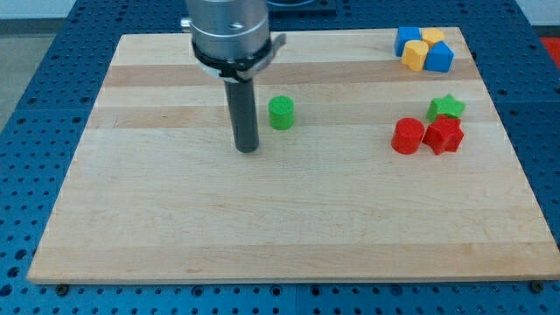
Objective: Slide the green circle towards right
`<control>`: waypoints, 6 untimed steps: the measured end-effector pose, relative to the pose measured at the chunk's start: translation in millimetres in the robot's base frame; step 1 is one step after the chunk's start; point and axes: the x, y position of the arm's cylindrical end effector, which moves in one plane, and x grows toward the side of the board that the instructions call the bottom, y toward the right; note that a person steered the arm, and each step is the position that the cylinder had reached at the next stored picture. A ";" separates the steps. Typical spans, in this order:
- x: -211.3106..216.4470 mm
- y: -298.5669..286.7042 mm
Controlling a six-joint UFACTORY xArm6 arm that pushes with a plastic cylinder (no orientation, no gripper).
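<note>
The green circle [281,113] is a short green cylinder standing on the wooden board [262,219], a little above the board's middle. My tip [248,149] rests on the board to the left of the green circle and slightly below it, with a small gap between them. The dark rod rises from the tip to the arm's silver body at the view's top.
A red circle [407,136], a red star-like block [444,136] and a green star [446,108] cluster at the right. Two blue blocks [440,58] [407,38] and two yellow blocks [416,55] [433,37] sit together at the top right corner.
</note>
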 end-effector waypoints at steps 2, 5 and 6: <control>-59.6 -0.8; -41.9 21.3; -32.2 24.5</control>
